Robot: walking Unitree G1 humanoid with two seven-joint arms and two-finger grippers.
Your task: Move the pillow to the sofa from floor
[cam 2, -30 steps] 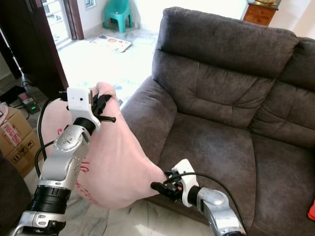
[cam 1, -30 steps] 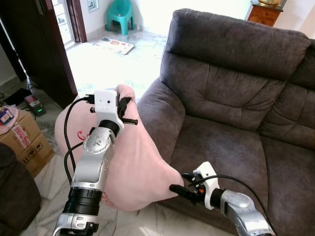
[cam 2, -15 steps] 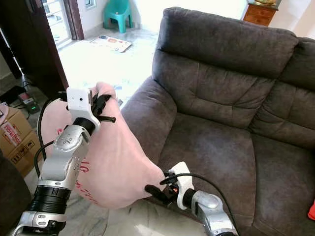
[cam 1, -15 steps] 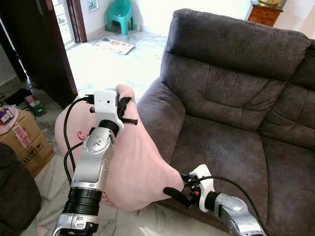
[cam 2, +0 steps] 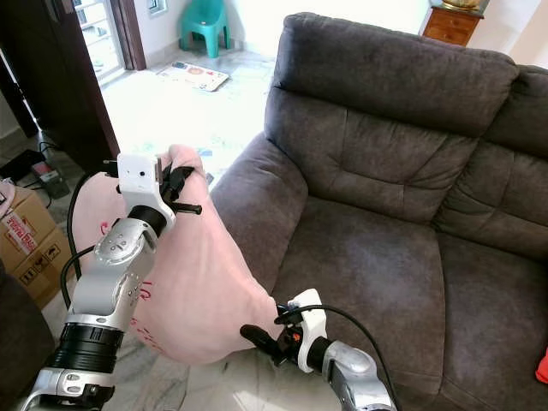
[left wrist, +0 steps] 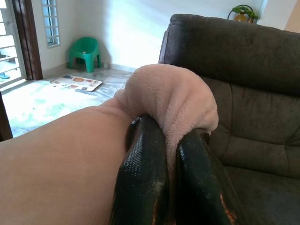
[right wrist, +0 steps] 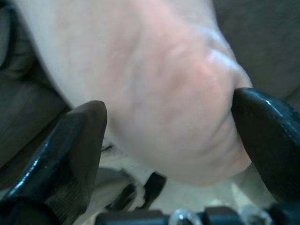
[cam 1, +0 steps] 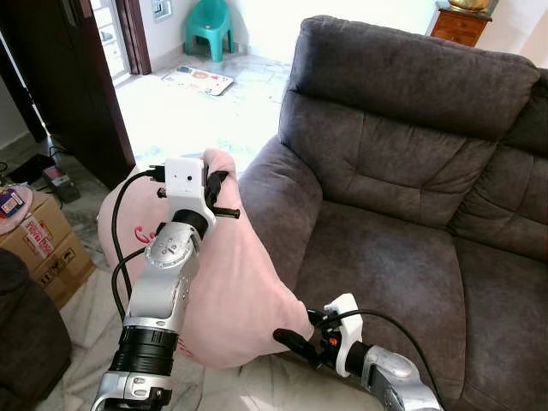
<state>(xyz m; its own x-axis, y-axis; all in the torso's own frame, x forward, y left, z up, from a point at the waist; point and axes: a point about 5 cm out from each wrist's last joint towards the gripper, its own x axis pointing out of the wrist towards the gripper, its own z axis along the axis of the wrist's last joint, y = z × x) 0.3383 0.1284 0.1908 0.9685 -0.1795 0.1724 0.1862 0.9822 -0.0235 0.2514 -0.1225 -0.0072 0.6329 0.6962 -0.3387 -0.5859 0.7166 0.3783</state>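
A large pink pillow (cam 1: 244,291) hangs off the floor beside the left armrest of the dark grey sofa (cam 1: 385,248). My left gripper (cam 1: 218,193) is shut on the pillow's top corner; the left wrist view shows the fabric (left wrist: 173,93) pinched between the black fingers (left wrist: 140,168). My right gripper (cam 1: 287,338) is low at the pillow's bottom corner, in front of the seat edge. It stands open there, with the rounded corner (right wrist: 164,70) bulging between its two spread fingers (right wrist: 70,140).
A cardboard box (cam 1: 38,244) and a dark bulky shape (cam 1: 21,334) sit on the floor at the left. A dark wooden door (cam 1: 77,77) stands behind them. A green plastic chair (cam 1: 210,26) and a play mat (cam 1: 199,79) lie farther back on the pale tiles.
My right gripper has slid left and lower, staying under the pillow's bottom corner. The left arm and the pillow's top corner have stayed put.
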